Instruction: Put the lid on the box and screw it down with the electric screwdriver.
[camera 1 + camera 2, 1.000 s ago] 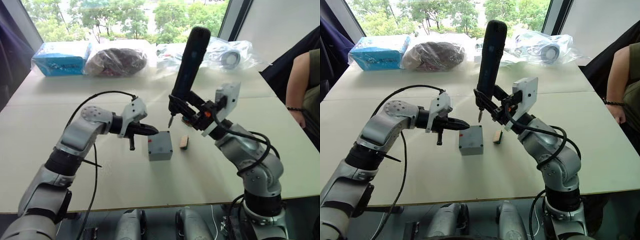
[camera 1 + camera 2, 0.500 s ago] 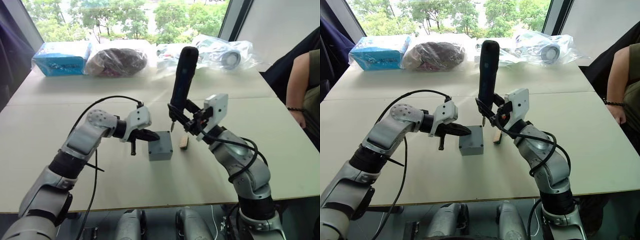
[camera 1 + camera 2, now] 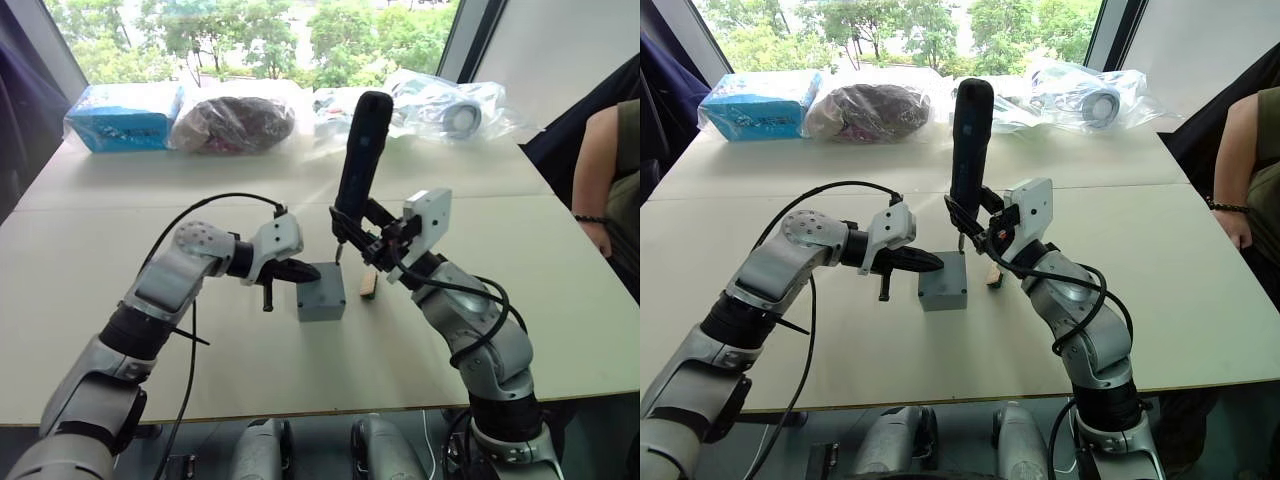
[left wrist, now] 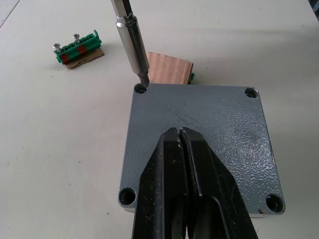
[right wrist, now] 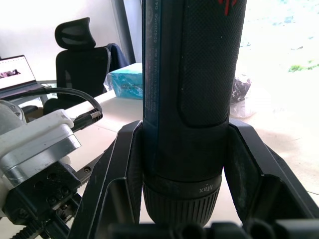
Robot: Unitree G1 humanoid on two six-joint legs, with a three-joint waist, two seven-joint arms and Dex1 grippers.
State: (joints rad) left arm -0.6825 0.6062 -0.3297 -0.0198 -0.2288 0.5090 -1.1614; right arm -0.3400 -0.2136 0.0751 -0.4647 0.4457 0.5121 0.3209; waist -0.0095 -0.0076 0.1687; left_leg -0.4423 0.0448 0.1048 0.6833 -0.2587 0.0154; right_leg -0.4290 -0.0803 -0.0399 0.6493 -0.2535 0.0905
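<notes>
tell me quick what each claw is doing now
Left claw: closed, holding nothing, pressing down on the lid.
Right claw: closed on the electric screwdriver.

A pale table is seen. At its far edge, a blue packet, a dark bagged bundle and clear bags are lined up. A person's arm is seen beside the table.

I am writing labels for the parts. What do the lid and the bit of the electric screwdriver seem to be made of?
The lid looks like cast metal or hard plastic with a matte grey paint: its surface is faintly speckled and scratched, so I cannot tell which. The bit of the electric screwdriver looks like bare polished steel, since it is silvery and reflects light along its shaft.
</notes>
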